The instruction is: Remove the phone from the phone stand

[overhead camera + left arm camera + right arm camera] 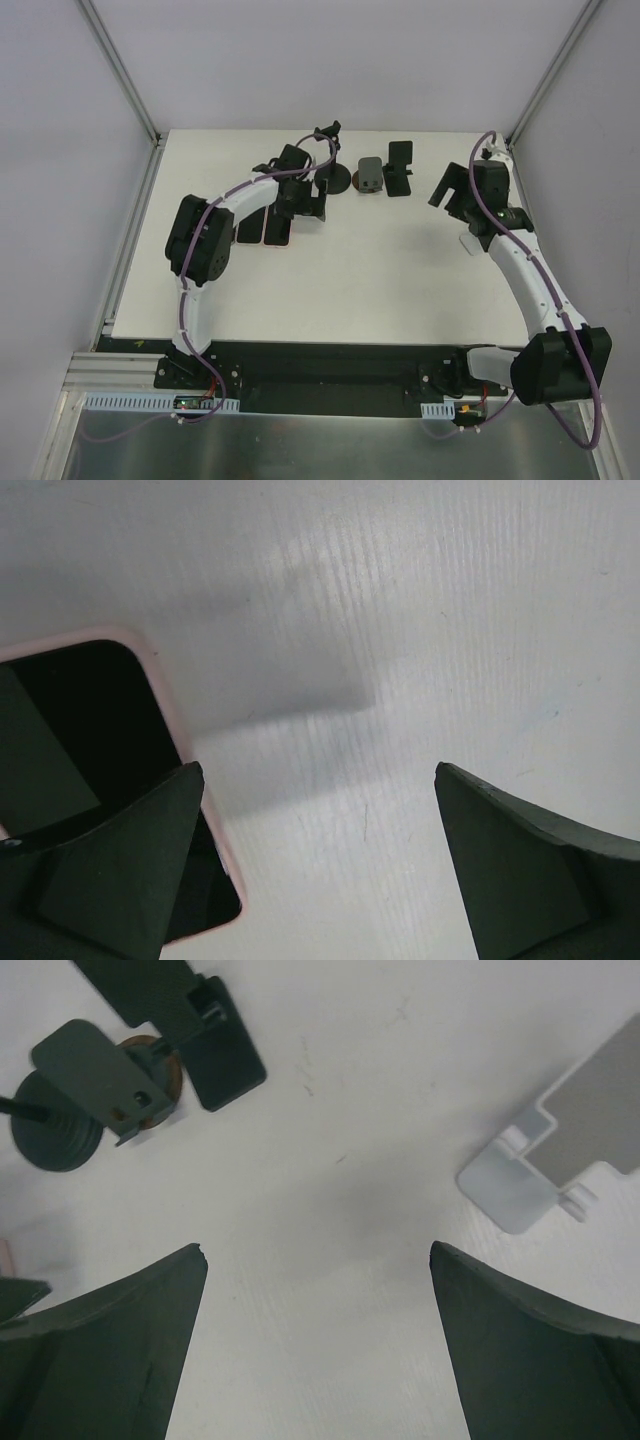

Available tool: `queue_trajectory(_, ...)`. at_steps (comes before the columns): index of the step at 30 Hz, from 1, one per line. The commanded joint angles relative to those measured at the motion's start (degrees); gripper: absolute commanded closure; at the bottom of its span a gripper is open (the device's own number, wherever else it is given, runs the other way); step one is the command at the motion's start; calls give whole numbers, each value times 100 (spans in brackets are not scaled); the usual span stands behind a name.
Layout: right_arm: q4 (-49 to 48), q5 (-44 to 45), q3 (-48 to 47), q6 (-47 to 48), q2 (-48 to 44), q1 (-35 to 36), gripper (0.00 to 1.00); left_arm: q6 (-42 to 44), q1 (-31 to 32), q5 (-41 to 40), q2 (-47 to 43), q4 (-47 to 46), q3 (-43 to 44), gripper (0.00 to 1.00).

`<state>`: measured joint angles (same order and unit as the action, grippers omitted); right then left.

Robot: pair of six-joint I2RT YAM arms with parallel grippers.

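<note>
A phone in a pink case [120,780] lies flat on the white table, screen up; in the top view [278,228] it rests beside a second dark phone [250,226]. My left gripper [318,770] is open and empty just above the table, with its left finger [110,870] over the phone's right edge. In the top view the left gripper [305,205] sits just right of the phones. A round-base phone stand [335,180], a grey stand [371,176] and a black stand [400,166] hold no phone. My right gripper [318,1250] is open and empty above bare table.
The right wrist view shows the black stand [215,1045], the grey stand [100,1075], the round base [55,1135] and a white stand [555,1150] at the right. The right gripper [447,190] hovers right of the stands. Walls enclose the table.
</note>
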<state>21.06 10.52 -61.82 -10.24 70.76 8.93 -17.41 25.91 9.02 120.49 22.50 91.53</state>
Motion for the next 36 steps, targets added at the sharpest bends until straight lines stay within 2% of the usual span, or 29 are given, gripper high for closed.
queue_trajectory(1, 398, 695, -225, -118, -186, -391, 4, 44, -148, 83, -1077, 272, 50, 1)
queue_trajectory(6, 575, 969, -243, -356, -2, -1005, 4, 80, -191, 39, -2263, 263, -319, 1)
queue_trajectory(13, 627, 1136, -540, -470, 613, -1604, 4, 247, -253, -435, -3996, 202, -1854, 1)
queue_trajectory(16, 680, 1398, -901, -383, 1026, -1692, 4, 317, -288, -866, -4796, 185, -2671, 1)
queue_trajectory(21, 873, 1452, -1524, -523, 1799, -1974, 4, 335, -306, -2050, -6165, 79, -3781, 1)
queue_trajectory(24, 917, 1488, -1684, -619, 2124, -2035, 4, 317, -306, -2630, -6703, -88, -4440, 1)
queue_trajectory(28, 1119, 1523, -1886, -760, 2451, -2062, 4, 326, -315, -2922, -6995, -220, -5021, 1)
queue_trajectory(36, 1216, 1689, -1860, -848, 2864, -2062, 4, 545, -315, -3037, -6767, -439, -4943, 1)
